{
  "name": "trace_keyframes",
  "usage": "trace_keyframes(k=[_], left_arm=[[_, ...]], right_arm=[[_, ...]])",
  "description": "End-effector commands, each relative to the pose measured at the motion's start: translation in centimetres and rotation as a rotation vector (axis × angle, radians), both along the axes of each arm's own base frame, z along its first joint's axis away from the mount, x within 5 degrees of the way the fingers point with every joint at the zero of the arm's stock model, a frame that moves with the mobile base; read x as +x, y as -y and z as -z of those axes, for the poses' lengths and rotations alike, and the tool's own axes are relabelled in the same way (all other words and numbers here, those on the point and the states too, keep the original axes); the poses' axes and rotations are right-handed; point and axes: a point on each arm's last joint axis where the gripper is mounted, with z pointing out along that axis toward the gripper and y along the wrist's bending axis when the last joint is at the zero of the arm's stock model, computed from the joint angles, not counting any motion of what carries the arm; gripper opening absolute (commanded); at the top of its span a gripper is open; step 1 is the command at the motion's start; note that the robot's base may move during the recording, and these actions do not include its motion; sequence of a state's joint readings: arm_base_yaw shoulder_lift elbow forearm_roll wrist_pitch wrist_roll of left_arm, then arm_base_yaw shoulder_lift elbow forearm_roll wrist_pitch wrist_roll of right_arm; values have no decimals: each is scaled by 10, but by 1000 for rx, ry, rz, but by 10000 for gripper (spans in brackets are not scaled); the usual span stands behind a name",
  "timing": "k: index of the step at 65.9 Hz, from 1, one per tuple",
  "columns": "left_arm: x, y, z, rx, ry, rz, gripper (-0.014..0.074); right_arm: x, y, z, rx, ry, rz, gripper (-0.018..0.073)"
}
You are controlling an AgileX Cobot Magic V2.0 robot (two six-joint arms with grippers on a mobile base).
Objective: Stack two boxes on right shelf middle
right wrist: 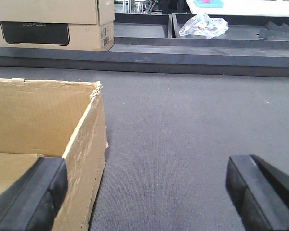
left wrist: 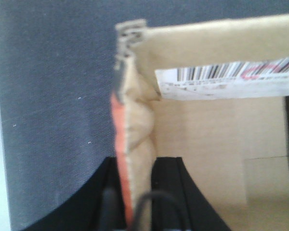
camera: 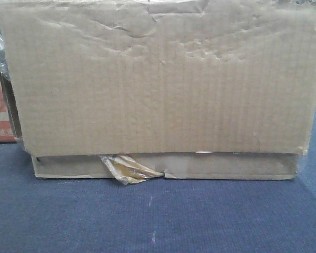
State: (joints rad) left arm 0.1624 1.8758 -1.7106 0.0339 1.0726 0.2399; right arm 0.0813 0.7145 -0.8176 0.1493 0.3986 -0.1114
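Note:
The tall brown box (camera: 158, 79) fills the front view, a flap hanging down in front of its lower side, whose crumpled yellowish tape scrap (camera: 129, 168) sticks out at the lower left. My left gripper (left wrist: 137, 192) is shut on a dented cardboard wall (left wrist: 139, 125) of an open box, with an orange strip on the wall's outer side and a barcode label (left wrist: 231, 79) inside. My right gripper (right wrist: 147, 192) is open, its left finger (right wrist: 29, 192) inside an open brown box (right wrist: 38, 115) and its right finger (right wrist: 265, 192) over carpet. The right shelf middle is out of view.
Blue-grey carpet (camera: 158, 216) covers the surface under the boxes. A red-and-white carton (camera: 0, 105) shows at the left edge. Beyond a dark ledge (right wrist: 183, 57) stand a brown carton with a black panel (right wrist: 48, 21) and a clear plastic bag (right wrist: 202, 25).

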Motion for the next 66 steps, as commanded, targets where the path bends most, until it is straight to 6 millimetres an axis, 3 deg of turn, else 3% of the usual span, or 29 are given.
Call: trace_keyframes(k=[1,9,18,42,56,66], left_arm=[[-4,-3,-11,28,21,-1,-111],[-9,-3,-19,30,30,-2,-111],[-20,-3,-43,61,86,-22,-111],[-75,-4,-160,141,440,-184,-111],[-116,23,-232,29,707,-183,-111],[-133,56,-262,-67,818,-81,-111]], right_arm=[[0,0,-4,-5,19,3,569],[0,0,-4,-5,19,3,569],[0,0,-3,-5,17,3,569],[0,0,-3,-5,17,3,569],[0,0,-3,-5,15,3,569],[0,0,-3,-5,15,3,569]])
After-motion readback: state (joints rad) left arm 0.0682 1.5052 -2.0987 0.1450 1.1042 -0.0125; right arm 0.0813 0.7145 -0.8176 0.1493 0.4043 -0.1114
